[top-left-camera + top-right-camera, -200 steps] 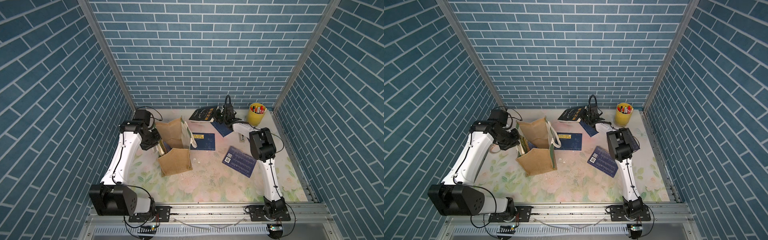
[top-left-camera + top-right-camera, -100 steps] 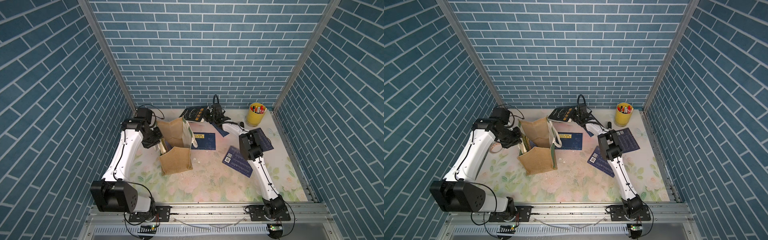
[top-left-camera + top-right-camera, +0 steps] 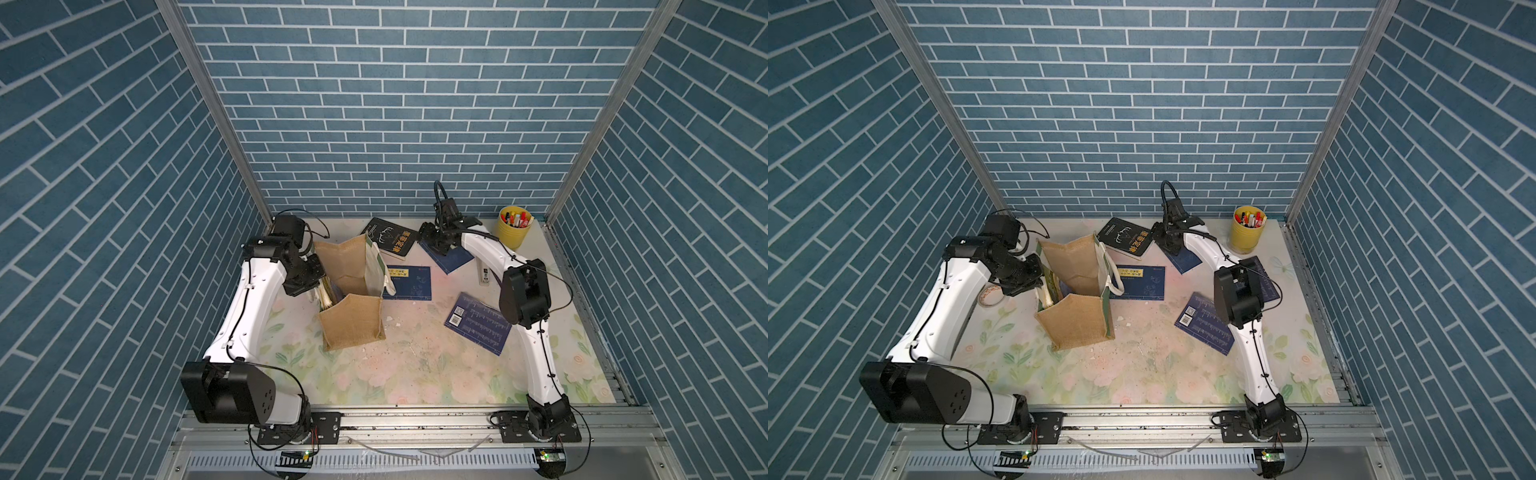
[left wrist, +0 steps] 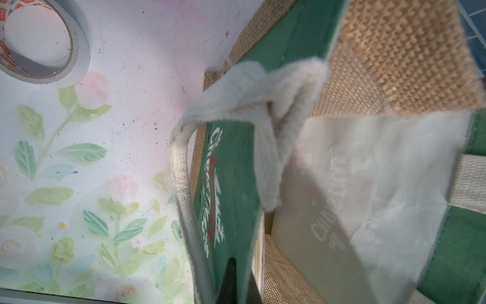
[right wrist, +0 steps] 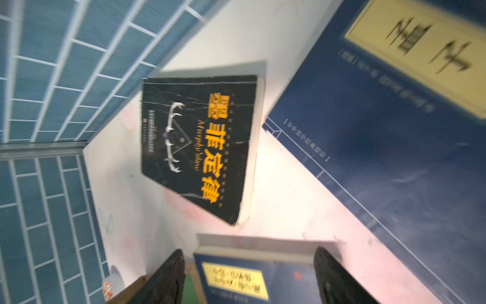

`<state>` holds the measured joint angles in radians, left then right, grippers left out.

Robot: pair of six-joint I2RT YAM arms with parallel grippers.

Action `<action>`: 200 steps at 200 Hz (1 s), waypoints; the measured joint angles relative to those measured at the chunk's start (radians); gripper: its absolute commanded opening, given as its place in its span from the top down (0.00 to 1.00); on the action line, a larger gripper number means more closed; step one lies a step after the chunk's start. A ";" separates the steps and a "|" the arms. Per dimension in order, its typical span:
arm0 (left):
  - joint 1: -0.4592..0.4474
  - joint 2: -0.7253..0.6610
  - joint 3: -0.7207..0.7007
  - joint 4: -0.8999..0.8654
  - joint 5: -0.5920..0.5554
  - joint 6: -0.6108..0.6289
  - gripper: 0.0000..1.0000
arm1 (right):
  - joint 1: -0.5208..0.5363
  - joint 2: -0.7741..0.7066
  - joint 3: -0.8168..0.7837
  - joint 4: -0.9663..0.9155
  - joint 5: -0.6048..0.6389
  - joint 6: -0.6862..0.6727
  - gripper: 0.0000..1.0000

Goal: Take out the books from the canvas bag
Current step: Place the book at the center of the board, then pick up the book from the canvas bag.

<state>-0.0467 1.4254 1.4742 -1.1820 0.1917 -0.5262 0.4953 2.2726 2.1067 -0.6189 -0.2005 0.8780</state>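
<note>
Burlap sags, so my left gripper (image 3: 312, 286) is pinched tight on the canvas bag (image 3: 353, 328) wall while my right gripper (image 5: 248, 263), jaws wide and empty, hangs over the books (image 3: 409, 282) already out; the probably light, floppy paperback (image 3: 326, 293) inside I'd take by its top edge.

The bag (image 3: 353, 328) stands on the table (image 3: 415, 365), tape (image 4: 80, 56) left of it. A book (image 3: 411, 284) lies just right of it, a second book (image 3: 388, 241) behind that. A third book (image 3: 455, 262) and fourth book (image 3: 478, 326) lie farther right, cup (image 3: 513, 232) at back right.
</note>
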 measured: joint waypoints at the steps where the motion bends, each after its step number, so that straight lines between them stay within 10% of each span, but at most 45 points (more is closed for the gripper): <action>1: 0.000 0.000 0.000 0.000 0.000 0.000 1.00 | 0.000 -0.010 0.001 -0.005 0.001 -0.003 0.22; 76: 0.000 -0.019 -0.060 0.064 0.031 -0.060 0.60 | 0.154 -0.214 0.257 -0.235 -0.104 -0.134 0.30; 200: 0.008 -0.137 -0.124 0.135 0.090 -0.180 0.94 | 0.367 0.089 0.502 -0.313 -0.369 -0.217 0.27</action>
<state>-0.0391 1.2881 1.3499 -1.0473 0.2821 -0.7063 0.8623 2.3611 2.6087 -0.9318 -0.5697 0.6609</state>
